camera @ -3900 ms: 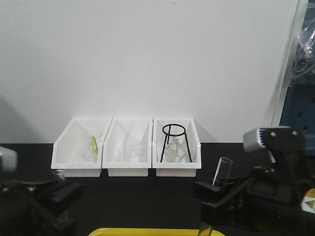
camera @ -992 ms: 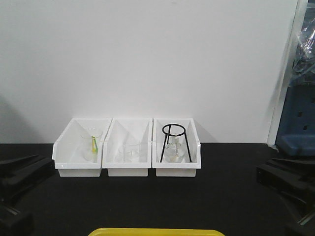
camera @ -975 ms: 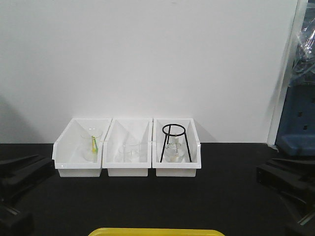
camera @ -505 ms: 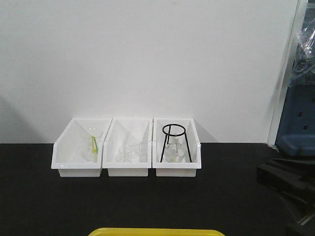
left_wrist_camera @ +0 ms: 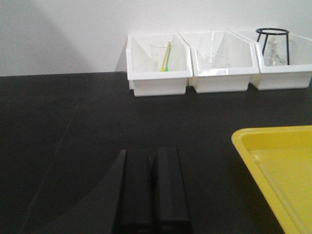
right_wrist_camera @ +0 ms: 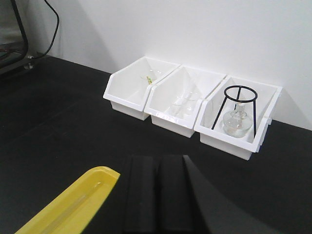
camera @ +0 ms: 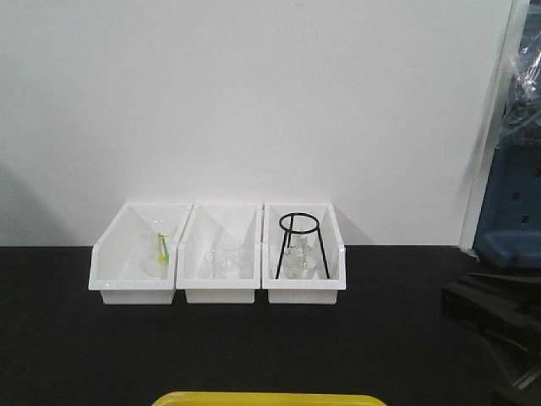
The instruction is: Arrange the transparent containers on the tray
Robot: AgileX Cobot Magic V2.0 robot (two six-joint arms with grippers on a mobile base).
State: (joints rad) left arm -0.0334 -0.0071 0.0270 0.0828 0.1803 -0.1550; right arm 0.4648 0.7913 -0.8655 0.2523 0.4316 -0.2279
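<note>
The yellow tray (camera: 269,397) shows only its far rim at the bottom of the front view. My left gripper (left_wrist_camera: 154,152) is shut with nothing between its fingers, low over the black table to the left of the tray (left_wrist_camera: 273,165). My right gripper (right_wrist_camera: 158,158) is also shut and empty, to the right of the tray's corner (right_wrist_camera: 100,178). A faint long clear shape lies along the tray's inside (right_wrist_camera: 68,209); I cannot tell whether it is one of the transparent containers. In the front view, black parts of the right arm (camera: 490,309) sit at the right edge.
Three white bins stand in a row against the white wall: the left bin (camera: 135,266) holds a beaker with a green-yellow stick, the middle bin (camera: 221,266) holds clear glassware, and the right bin (camera: 303,269) holds a black wire stand over a flask. Blue equipment (camera: 511,203) stands far right.
The left arm has drawn back out of the front view. The right arm's black parts have stayed at the right edge. About four seconds ago both grippers were over the tray with clear tubes.
</note>
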